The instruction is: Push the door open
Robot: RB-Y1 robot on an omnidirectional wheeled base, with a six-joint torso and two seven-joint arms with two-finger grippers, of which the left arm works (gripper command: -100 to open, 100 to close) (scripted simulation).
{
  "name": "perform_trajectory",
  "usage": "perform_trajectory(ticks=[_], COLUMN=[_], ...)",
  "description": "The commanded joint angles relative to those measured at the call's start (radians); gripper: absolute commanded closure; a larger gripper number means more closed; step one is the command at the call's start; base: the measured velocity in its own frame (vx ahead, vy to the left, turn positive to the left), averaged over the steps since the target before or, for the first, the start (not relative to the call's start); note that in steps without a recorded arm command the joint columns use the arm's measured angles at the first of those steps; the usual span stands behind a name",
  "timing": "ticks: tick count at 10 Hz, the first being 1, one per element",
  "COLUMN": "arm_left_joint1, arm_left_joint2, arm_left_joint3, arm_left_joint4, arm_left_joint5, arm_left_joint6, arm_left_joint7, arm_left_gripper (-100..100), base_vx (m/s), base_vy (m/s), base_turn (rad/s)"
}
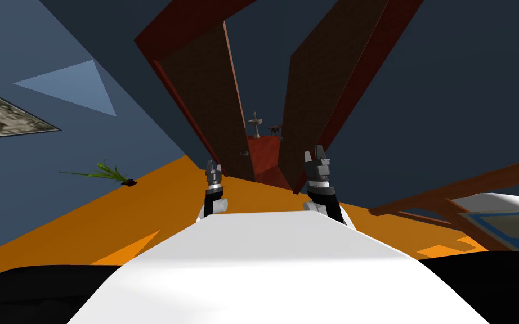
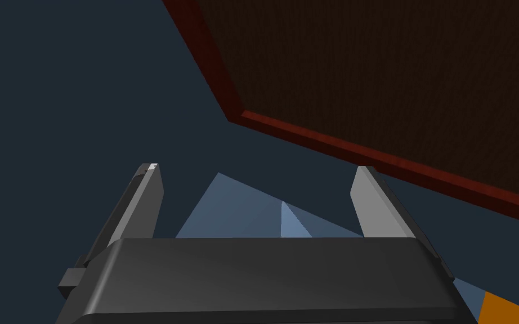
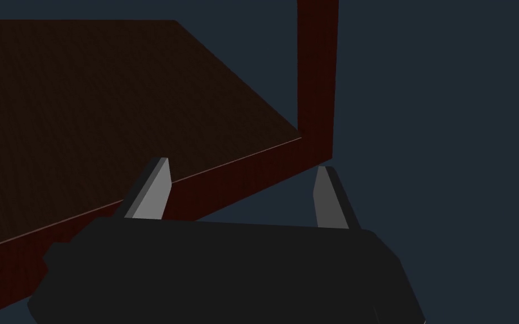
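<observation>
At the far left a picture (image 1: 5,115) hung on the blue wall (image 1: 44,152). A plant (image 1: 105,170) lay on the orange floor (image 1: 140,208), at four o'clock from the picture and at nine o'clock from the left jaws. Those jaws sat at the end of the left arm (image 1: 214,197). Their fingers (image 2: 143,199) were spread wide with nothing between them, and they pointed at the wall just beside the door.

The door stood at twelve o'clock from me, in two dark brown leaves. The left leaf (image 1: 202,95) rose from just past the left jaws, its long axis running up toward eleven o'clock. A dark red frame (image 1: 165,79) bordered its outer side, and a small fitting low on its inner edge was too small to make out. A narrow gap between the leaves showed a red floor (image 1: 267,157) and some small stands (image 1: 256,125), too far off to name. The right leaf (image 1: 309,95) ran up toward one o'clock. Its top was cut off by the head view's edge.

The right arm (image 1: 323,194) held the right jaws close before the right leaf. Its fingers (image 3: 154,194) were likewise spread and held nothing. One of them overlapped the leaf's reddish edge in the right wrist view; whether it touched I could not tell. At three o'clock lay a bed (image 1: 506,216), partly cut off.
</observation>
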State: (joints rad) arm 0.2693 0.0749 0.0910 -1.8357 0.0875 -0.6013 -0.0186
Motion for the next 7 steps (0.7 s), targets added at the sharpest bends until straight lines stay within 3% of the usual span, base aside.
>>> perform_trajectory(ticks=[1,3,7], arm_left_joint1=[-0.014,-0.024,-0.067], arm_left_joint2=[0.004,0.005,0.011], arm_left_joint3=[0.002,0.004,0.011], arm_left_joint4=[0.049,0.079,0.199], arm_left_joint5=[0.000,0.001,0.001], arm_left_joint6=[-0.010,-0.015,-0.033], arm_left_joint7=[-0.001,-0.003,-0.007], arm_left_gripper=[-100,-100,-100], base_vx=[0.086,0.073,0.055], base_vy=[0.090,0.077,0.063], base_turn=[-0.150,-0.093,-0.120])
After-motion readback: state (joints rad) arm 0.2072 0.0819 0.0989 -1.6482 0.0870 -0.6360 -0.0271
